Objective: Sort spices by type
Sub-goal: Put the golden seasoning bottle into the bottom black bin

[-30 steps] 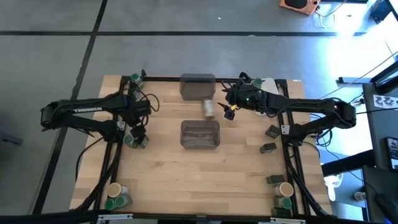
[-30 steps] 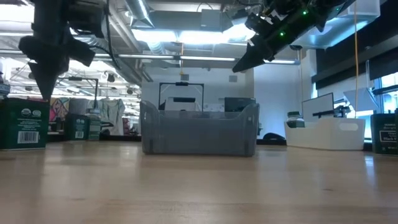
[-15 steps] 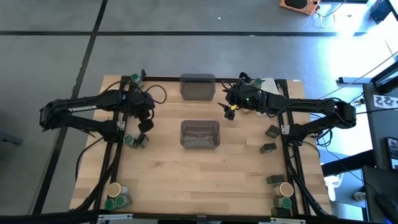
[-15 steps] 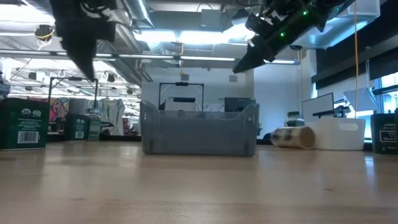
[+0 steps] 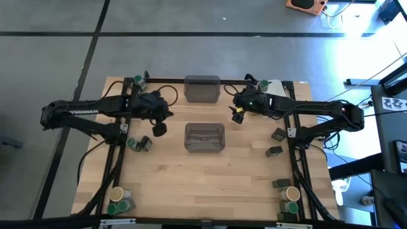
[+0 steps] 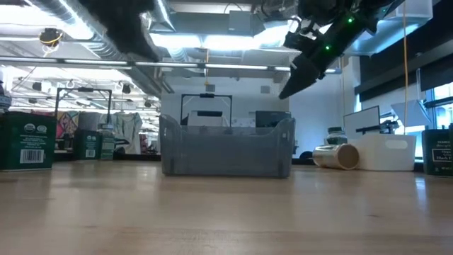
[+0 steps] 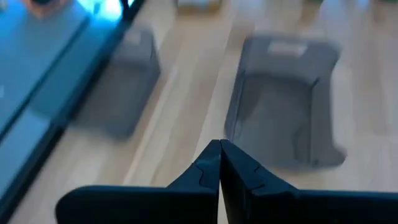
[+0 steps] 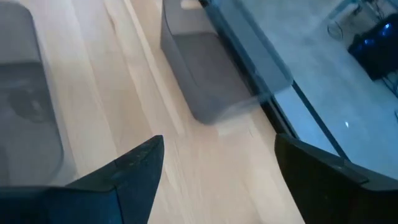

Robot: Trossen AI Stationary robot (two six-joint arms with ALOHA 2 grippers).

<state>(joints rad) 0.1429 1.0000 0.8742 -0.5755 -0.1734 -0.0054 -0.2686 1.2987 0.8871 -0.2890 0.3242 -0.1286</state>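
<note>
We hung between picks: right gripper (image 5: 238,115) wide and empty, left gripper (image 5: 159,128) pinched shut; next, another spice jar (image 6: 337,156).

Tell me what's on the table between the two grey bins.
Nothing: in the high view, only bare wood separates the far grey bin from the middle grey bin. The left hand and right hand flank that stretch.

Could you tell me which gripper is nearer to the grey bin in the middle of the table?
The left gripper sits just off the middle bin's left side; the right gripper is farther, beyond its far right corner.
</note>
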